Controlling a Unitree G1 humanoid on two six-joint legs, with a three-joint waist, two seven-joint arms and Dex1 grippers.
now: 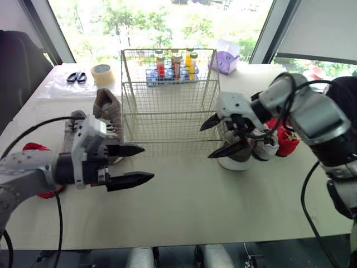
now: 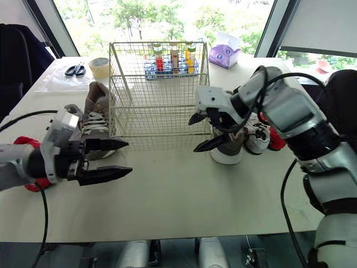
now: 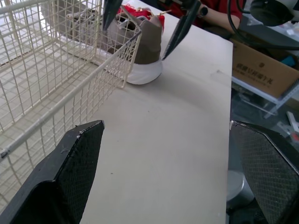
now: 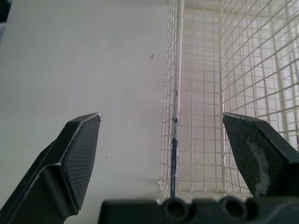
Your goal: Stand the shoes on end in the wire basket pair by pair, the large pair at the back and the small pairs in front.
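Arms reach inward over the table from both sides. The left gripper points across toward the right, roughly level above the tabletop, its fingers spread wide and holding nothing. The right gripper bends in from the right, its fingers angled down and leftward, also spread and empty.

The right forearm covers much of the shoes behind it. A brown shoe with a white sole shows beneath the fingers. A white shoe and a red shoe show only in part further right. A red item by the left arm is mostly hidden, and I cannot tell what it is.

The basket stands mid-table. The right gripper hovers just beside its front right corner, with the brown shoe close under the fingertips but apart from them. The left gripper hangs before the basket's front left corner. A tan sneaker lies just beside the left wall, behind the gripper, and a grey shoe is partly hidden by the wrist.
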